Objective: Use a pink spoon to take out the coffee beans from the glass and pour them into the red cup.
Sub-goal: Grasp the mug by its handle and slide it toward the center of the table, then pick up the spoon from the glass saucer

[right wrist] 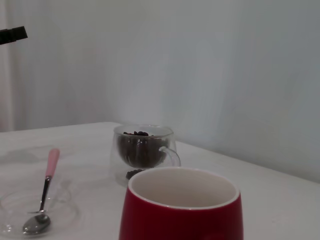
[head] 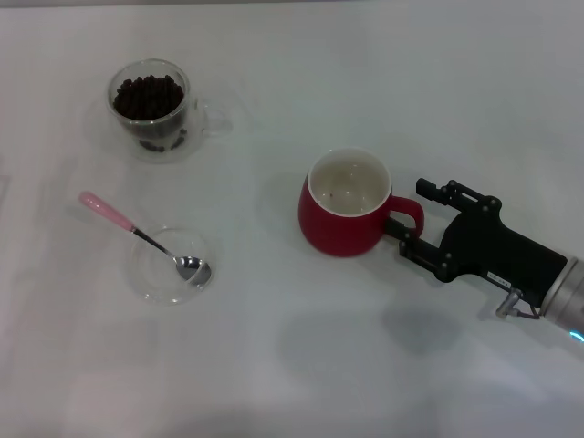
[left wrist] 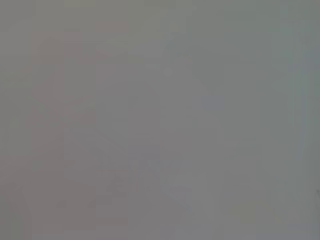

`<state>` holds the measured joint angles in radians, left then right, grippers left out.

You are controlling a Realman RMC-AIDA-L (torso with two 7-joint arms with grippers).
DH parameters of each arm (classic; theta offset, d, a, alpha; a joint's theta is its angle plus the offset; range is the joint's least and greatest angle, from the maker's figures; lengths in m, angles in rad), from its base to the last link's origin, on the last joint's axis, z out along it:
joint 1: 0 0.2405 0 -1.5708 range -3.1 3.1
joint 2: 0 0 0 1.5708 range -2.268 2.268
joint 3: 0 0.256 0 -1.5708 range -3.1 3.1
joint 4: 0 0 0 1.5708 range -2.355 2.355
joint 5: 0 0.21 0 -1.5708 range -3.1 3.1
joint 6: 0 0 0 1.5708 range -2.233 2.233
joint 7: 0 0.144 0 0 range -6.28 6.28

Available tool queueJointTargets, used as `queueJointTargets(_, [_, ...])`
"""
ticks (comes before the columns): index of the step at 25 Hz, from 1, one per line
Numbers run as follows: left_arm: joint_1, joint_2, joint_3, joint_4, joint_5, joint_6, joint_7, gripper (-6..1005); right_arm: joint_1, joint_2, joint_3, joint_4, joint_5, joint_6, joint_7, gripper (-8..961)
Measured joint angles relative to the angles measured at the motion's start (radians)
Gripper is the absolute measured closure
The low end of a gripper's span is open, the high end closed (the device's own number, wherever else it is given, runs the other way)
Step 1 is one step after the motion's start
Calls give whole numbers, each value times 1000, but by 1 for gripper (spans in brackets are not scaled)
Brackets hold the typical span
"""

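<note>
With the right gripper point(head: 412, 219) spread apart astride the red cup point(head: 345, 215) handle, letting go of it; pink spoon point(head: 146, 239) untouched well beyond.

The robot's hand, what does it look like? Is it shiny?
The right hand is matte black, with two thin black fingers built from bolted bars. Behind it comes a silver-grey wrist with a small blue light. The left hand is not in view.
</note>
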<state>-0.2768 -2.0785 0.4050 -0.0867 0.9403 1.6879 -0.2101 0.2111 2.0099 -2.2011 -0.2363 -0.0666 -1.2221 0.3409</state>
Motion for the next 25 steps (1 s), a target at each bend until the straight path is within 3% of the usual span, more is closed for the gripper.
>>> queueJointTargets(4, [-2, 0, 0, 4, 0, -1, 0, 137, -8, -2, -3, 1, -1, -15, 1, 250])
queueJointTargets(15, [-16, 0, 0, 14, 0, -6, -1, 138, -22, -7, -1, 101, -1, -213, 24, 213])
queueJointTargets(21, [-19, 0, 0, 15, 0, -6, -8, 138, -32, -7, 25, 206, 10, -447, 44, 212])
queueJointTargets(25, [-26, -2, 0, 10, 0, -1, -26, 138, -50, -6, 115, 243, 11, -604, 56, 212])
